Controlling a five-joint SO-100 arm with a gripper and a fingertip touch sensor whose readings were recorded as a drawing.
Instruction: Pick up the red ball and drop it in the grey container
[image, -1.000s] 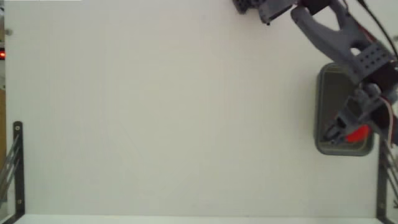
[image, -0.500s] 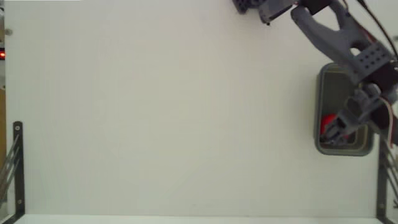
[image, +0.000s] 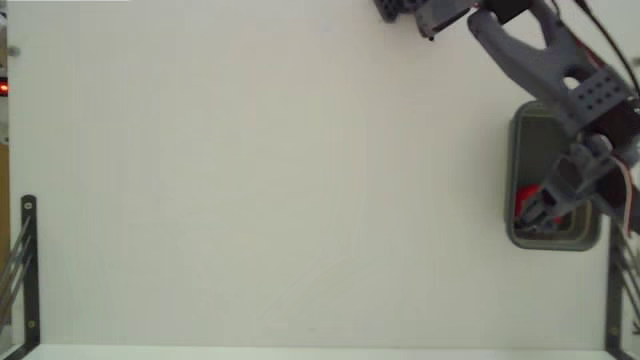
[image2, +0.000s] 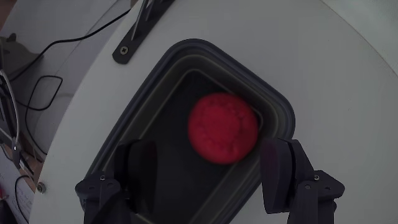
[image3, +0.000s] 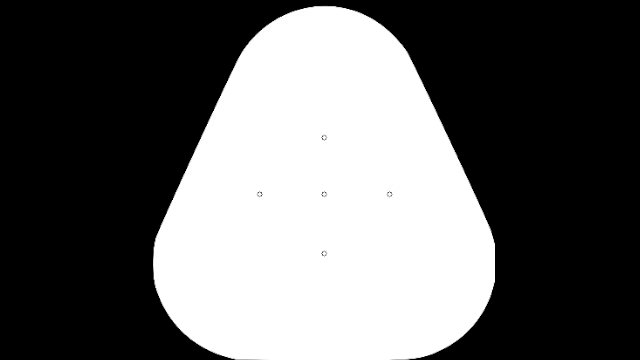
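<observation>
In the fixed view, the grey container (image: 524, 170) sits at the right edge of the white table (image: 260, 190), its long side running up and down the picture. The arm (image: 545, 55) reaches in from the top and bends down over the tub, hiding much of its hollow. The gripper (image: 537, 212) hangs over the lower half of the container. A sliver of the red ball (image: 524, 193) shows against the tub's left inner wall, just beside the fingers. From here the jaws' spread is hard to judge. A black bracket (image: 28, 270) stands at the table's left edge.

In the wrist view, the camera looks straight down into the grey container (image2: 155, 81). The red ball (image2: 222, 128) lies inside the deep hollow, close to the wall on the right side of the picture. It is the only thing in the tub. The gripper (image2: 214, 163) is released: its two dark fingers (image2: 283, 171) stand wide apart on either side, neither touching the ball. Black cables (image2: 43, 68) trail beyond the table's curved edge at the left.
</observation>
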